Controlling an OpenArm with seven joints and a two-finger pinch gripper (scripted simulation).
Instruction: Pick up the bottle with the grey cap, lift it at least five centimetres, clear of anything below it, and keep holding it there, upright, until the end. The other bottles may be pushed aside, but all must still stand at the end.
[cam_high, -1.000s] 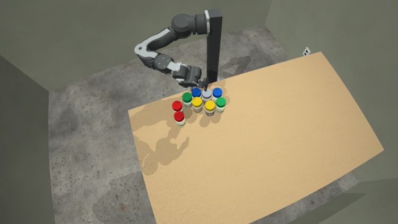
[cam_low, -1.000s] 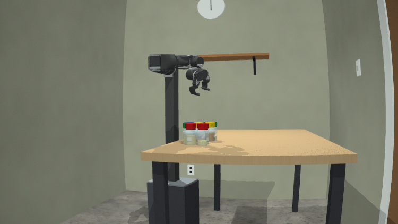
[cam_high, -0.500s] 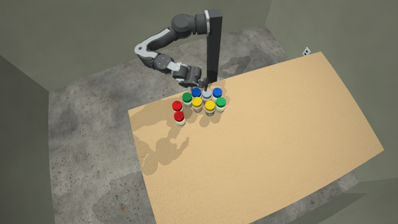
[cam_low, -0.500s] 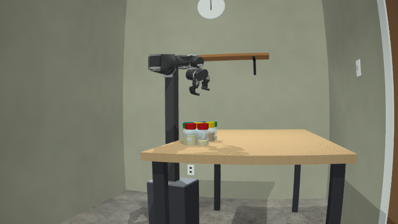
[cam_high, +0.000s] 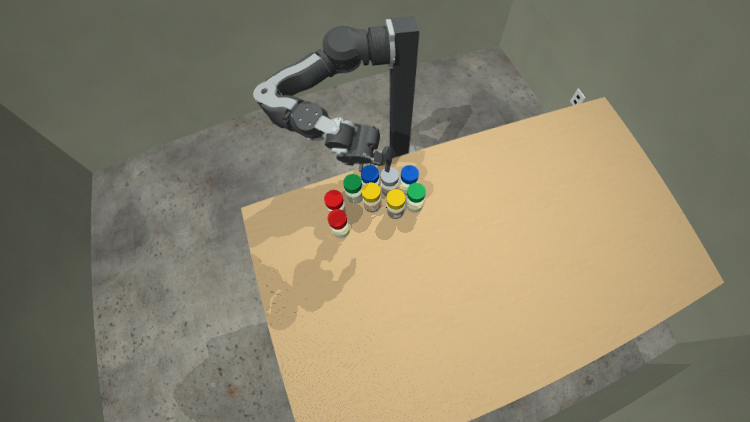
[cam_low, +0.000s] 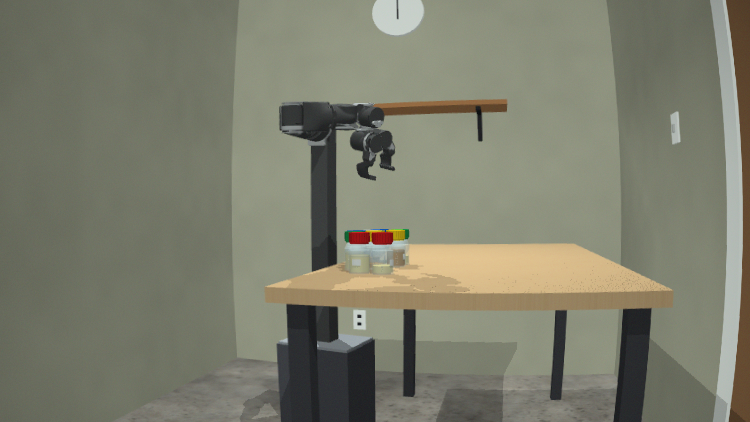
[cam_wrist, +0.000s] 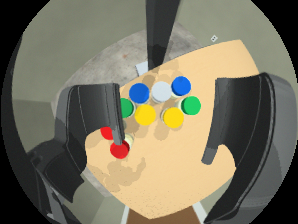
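Observation:
The grey-capped bottle (cam_high: 389, 178) stands upright on the table in the back row of a tight cluster, between two blue-capped bottles (cam_high: 369, 173) (cam_high: 409, 173). It also shows in the wrist view (cam_wrist: 161, 91). In the side view the cluster (cam_low: 375, 250) stands near the table's left edge, and the grey cap is hidden behind the other bottles. My gripper (cam_low: 375, 170) hangs high above the cluster, fingers pointing down. It is open and holds nothing. In the wrist view its two fingers frame the cluster (cam_wrist: 164, 137).
Around the grey-capped bottle stand two yellow-capped bottles (cam_high: 371, 192) (cam_high: 395, 198), two green-capped ones (cam_high: 352, 183) (cam_high: 416, 192) and two red-capped ones (cam_high: 333, 199) (cam_high: 337, 218). The arm's black post (cam_high: 402, 83) rises behind the cluster. A wooden shelf (cam_low: 440, 107) hangs on the wall.

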